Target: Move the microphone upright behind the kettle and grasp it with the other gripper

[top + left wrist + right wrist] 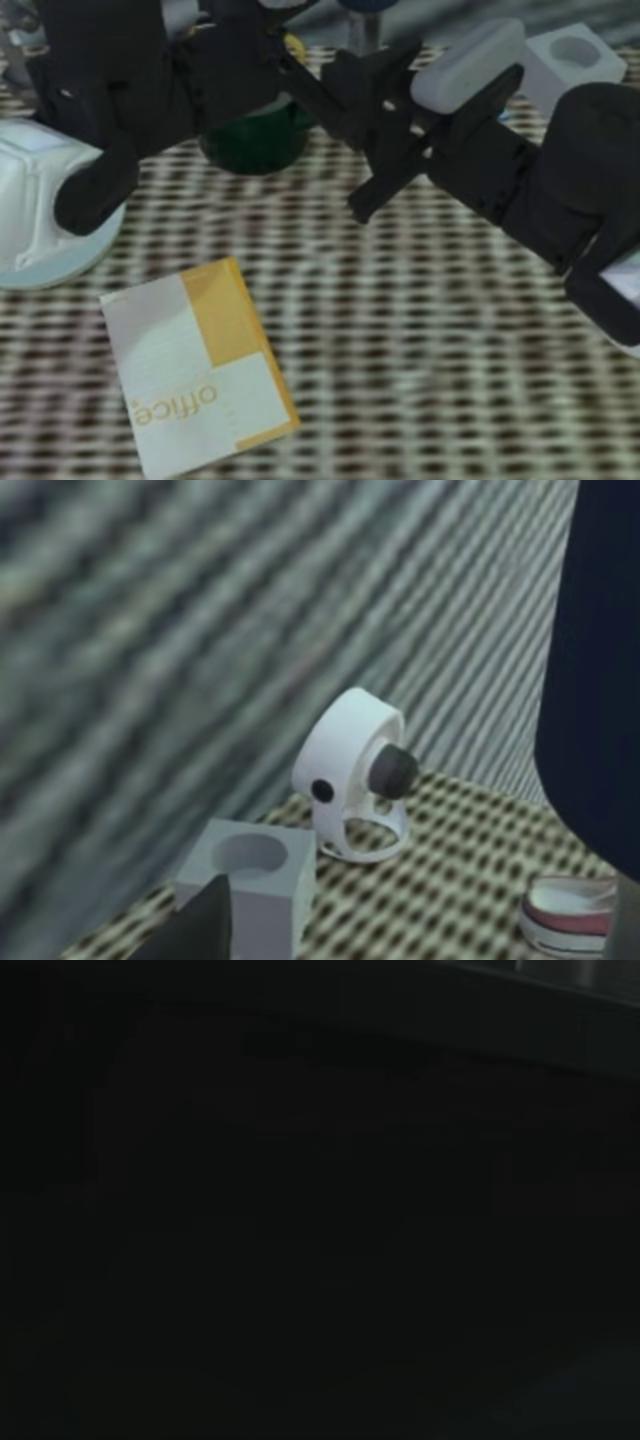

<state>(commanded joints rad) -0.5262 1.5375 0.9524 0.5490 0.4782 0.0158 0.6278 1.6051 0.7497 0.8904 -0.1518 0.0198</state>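
Observation:
The microphone (366,30) stands upright at the back of the table, behind and to the right of the dark green kettle (255,140). Its dark blue head (590,660) fills one edge of the left wrist view. Its grey handle runs down into my right gripper (352,85), which appears shut on it. My left gripper (300,80) reaches over the kettle from the left and stops just short of the microphone. It is open: one dark finger (205,925) shows, with a grey block beside it. The left arm hides most of the kettle. The right wrist view is dark.
An "office" booklet (200,365) lies at the front left. A white part of my left arm shows at the left edge. A grey block with a round hollow (575,55) sits at the back right. A white round gadget (350,770) and a red-and-white shoe (570,915) are near the block.

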